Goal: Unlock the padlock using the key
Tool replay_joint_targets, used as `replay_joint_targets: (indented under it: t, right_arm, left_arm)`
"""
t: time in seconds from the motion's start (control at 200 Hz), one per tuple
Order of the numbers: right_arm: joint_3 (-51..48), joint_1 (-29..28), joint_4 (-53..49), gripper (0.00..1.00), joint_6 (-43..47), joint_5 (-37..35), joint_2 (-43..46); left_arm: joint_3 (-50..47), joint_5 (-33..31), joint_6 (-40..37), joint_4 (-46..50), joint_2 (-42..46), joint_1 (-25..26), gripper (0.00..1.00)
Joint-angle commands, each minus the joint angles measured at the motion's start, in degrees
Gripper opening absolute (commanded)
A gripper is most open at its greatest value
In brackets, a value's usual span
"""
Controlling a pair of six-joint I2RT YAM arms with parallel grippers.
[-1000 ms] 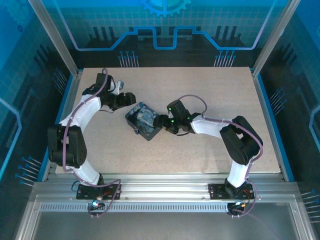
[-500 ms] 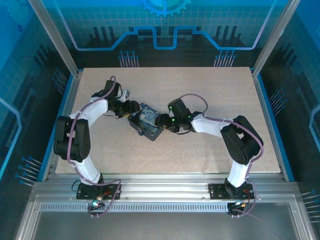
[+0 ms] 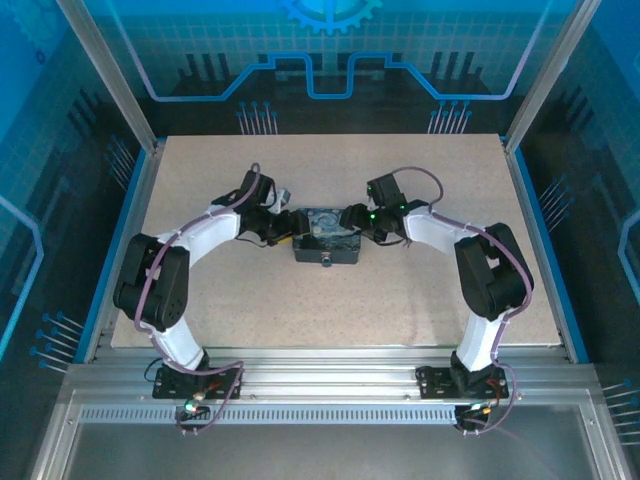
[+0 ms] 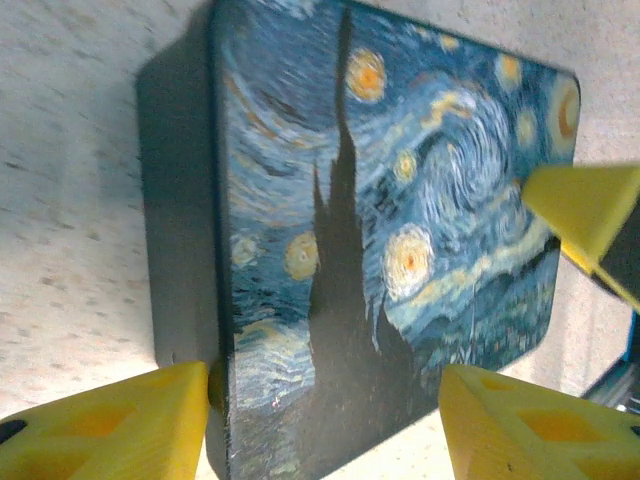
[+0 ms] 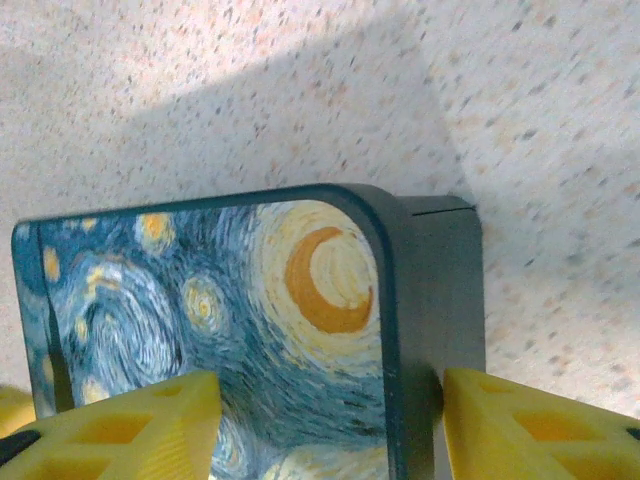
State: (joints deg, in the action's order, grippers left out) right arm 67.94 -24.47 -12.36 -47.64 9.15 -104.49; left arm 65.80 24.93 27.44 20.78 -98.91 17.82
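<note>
The left gripper (image 4: 320, 420) straddles one end of the box (image 4: 330, 250). One yellow finger (image 4: 120, 425) presses the dark side wall and the other sits at the opposite edge, so I read this as a grasp on the box rather than a loose bracket. The right gripper (image 5: 330, 420) is harder to judge. One finger (image 5: 540, 425) touches the wall just beside the rounded corner, while its mate lies across the painted lid, so I cannot tell whether it is clenched or merely resting there.

From above, the two grippers meet the box (image 3: 325, 225) from opposite ends, the left gripper (image 3: 297, 225) on one side and the right gripper (image 3: 352, 220) on the other. The box sits square to the arms near the middle of the table (image 3: 420, 180). That squaring-up seems to be the point of the two-sided hold: it steadies the box and turns its near wall toward the arm bases.

On that near wall sits a small pale fitting, which I take for the padlock (image 3: 327, 262) (it is too small to be sure). If so, it faces where an arm could reach it.

A key has to be picked up before any unlocking, so the task looks to be at its positioning stage. One gripper will probably need to let go while the other braces the box.
</note>
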Motion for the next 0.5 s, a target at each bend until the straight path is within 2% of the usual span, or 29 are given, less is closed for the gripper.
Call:
replay_joint_targets:
  t: [0.0,0.495]
  right_arm:
    - [3.19,0.18,-1.85,0.61,3.53,2.91,-1.02]
    - [5.03,1.87,-4.17,0.63,4.68,2.8,-2.09]
  left_arm:
    - [0.37,5.05,3.91,-5.69,-0.64,2.97,0.62]
    - [3.93,1.96,3.81,-6.9,-4.33,3.53,0.65]
